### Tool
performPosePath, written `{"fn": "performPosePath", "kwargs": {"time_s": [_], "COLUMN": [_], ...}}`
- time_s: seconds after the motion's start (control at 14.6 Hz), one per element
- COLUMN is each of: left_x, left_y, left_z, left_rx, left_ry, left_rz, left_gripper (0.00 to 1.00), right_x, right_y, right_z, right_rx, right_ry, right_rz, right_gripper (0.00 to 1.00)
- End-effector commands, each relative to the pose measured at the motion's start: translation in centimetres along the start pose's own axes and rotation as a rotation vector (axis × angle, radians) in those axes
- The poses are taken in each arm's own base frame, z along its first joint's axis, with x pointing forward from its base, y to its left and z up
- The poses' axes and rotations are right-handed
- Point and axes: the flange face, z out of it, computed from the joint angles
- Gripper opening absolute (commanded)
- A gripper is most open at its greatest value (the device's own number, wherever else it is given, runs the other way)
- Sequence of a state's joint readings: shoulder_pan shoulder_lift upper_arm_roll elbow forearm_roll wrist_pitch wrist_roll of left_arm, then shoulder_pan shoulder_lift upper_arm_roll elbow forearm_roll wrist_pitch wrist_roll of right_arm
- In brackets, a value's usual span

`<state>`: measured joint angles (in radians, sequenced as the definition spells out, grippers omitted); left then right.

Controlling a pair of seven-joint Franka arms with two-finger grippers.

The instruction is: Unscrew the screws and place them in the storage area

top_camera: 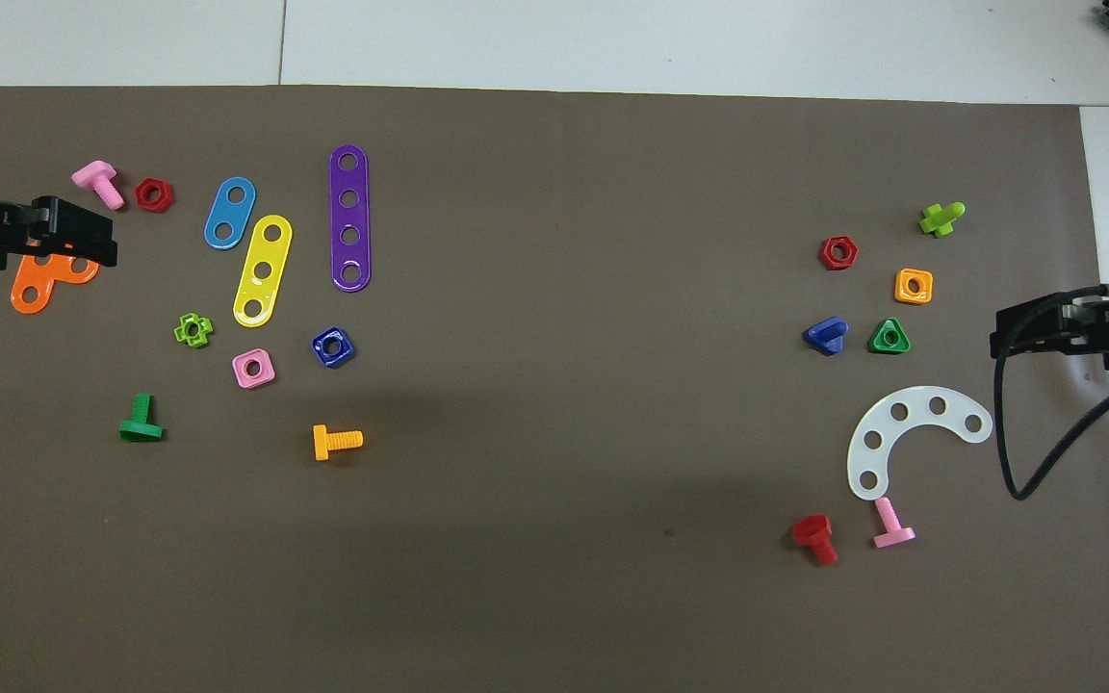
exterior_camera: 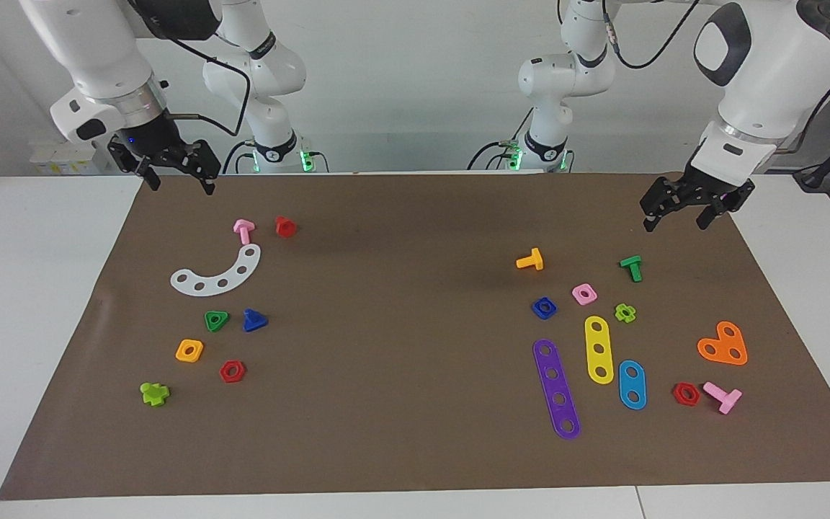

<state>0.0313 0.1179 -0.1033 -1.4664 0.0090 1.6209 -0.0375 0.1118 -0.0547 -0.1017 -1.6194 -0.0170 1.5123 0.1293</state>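
Note:
A dark-blue screw with a triangular head lies loose on the brown mat beside a green triangular nut. It lies in the storage area, beside the white curved strip. Pink and red screws lie there too. My right gripper hangs open and empty high over the mat at the right arm's end. Above the mat at the left arm's end, my left gripper is open and empty.
Purple, yellow and blue straight strips lie at the left arm's end with an orange plate, an orange screw, a blue square nut and other nuts. Orange, red and lime pieces lie in the storage patch.

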Motion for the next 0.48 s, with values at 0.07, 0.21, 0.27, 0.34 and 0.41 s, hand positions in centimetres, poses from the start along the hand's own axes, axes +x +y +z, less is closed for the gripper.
{"fn": "performPosePath", "kwargs": {"time_s": [0.07, 0.21, 0.27, 0.34, 0.41], "left_x": [-0.64, -0.65, -0.64, -0.64, -0.64], "left_y": [-0.19, -0.29, -0.38, -0.47, -0.56], "left_z": [-0.17, -0.1, -0.1, -0.1, -0.1], "left_rx": [0.004, 0.005, 0.005, 0.005, 0.005], "left_ry": [0.023, 0.022, 0.022, 0.022, 0.022], "left_rz": [0.011, 0.011, 0.008, 0.006, 0.005], "left_gripper": [1.0, 1.0, 1.0, 1.0, 1.0], "right_x": [0.63, 0.62, 0.57, 0.52, 0.53], "right_y": [-0.15, -0.23, -0.22, -0.21, -0.13], "right_z": [-0.16, -0.24, -0.31, -0.32, -0.32], "right_rx": [0.011, 0.011, 0.011, 0.011, 0.011], "right_ry": [0.002, 0.004, 0.005, 0.005, 0.005], "right_rz": [-0.012, -0.011, -0.009, -0.009, -0.009], "right_gripper": [1.0, 1.0, 1.0, 1.0, 1.0]}}
